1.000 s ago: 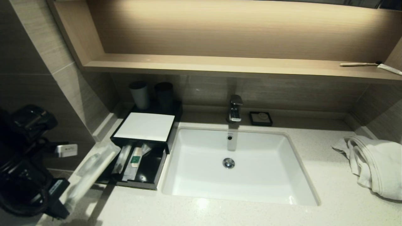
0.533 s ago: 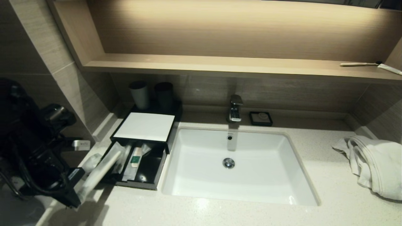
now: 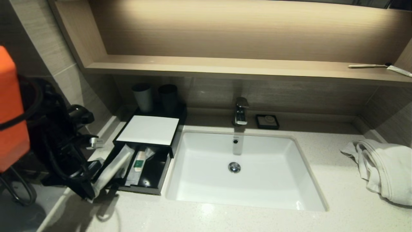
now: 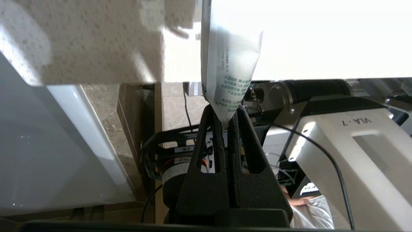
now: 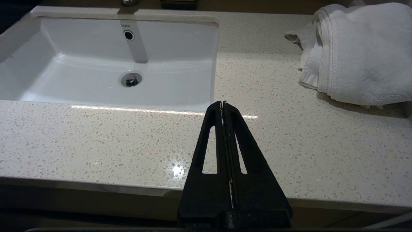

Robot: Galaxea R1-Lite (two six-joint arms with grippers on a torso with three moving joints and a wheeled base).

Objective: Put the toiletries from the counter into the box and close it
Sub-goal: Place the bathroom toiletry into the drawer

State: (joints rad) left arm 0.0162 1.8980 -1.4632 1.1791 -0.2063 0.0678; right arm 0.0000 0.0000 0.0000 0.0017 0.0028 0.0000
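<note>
The left gripper (image 3: 91, 191) is hanging at the near-left edge of the surface (image 3: 225, 219), its fingers (image 4: 216, 129) pinching the end of a long slim packet (image 3: 111, 172). From the gripper the packet is slanting up and away, its far end lying over the back-left part of the open drawer (image 3: 151, 175) of the black box (image 3: 146, 129). In the left wrist view the packet (image 4: 227, 64) is showing green print just beyond the fingertips.

Farther from the gripper, inside the drawer, the green-labelled packet (image 3: 139, 162) is lying lengthwise, with more clear wrapping (image 3: 149, 151) beside it; whether that is the short pouch cannot be told. The box's white top panel is sitting beyond the drawer.

The right gripper (image 5: 223, 104) is resting with its fingers pressed together and holding nothing, just over the near edge of the surface, with the basin (image 5: 106, 64) ahead to one side of it and the white towel (image 5: 354, 54) ahead to the other.
</note>
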